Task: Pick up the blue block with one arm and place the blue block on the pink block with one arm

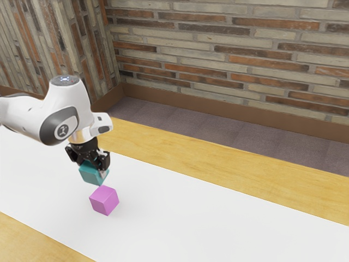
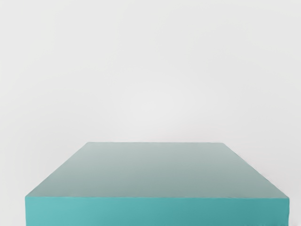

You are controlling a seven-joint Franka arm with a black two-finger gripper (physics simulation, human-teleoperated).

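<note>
**A:** Exterior view. The black two-finger gripper (image 1: 92,167) is hanging under the white arm. Its fingers are clamping the matte, cube-shaped, teal-leaning blue block (image 1: 93,176) from two sides. The blue block is riding between the fingertips, off the flat white tabletop (image 1: 218,218).

**B:** Target?

**A:** The matte, cube-shaped pink block (image 1: 104,200) is sitting on the tabletop just below the fingers. It is reading as slightly off to the exterior view's right of them. I cannot tell from this angle whether the two cubes are touching or a sliver apart.

**B:** So the placing step is the one in hand?

**A:** Judging so. The fingers should be centring over the pink block before going lower. The two cubes seem to be turned differently, so squaring the wrist to the pink faces would help. The descent should be slow, and the fingers should be parting only once the blue block is resting flat.

**B:** Wrist view?

**A:** The blue block (image 2: 155,172) is sitting directly beneath the hand with its top face broad and level. The white tabletop (image 2: 150,70) is spreading out beyond it. That level face suggests the grip is holding square. The main risk I'm noting is an off-centre release, which could be tipping the cube off the edge.
</note>
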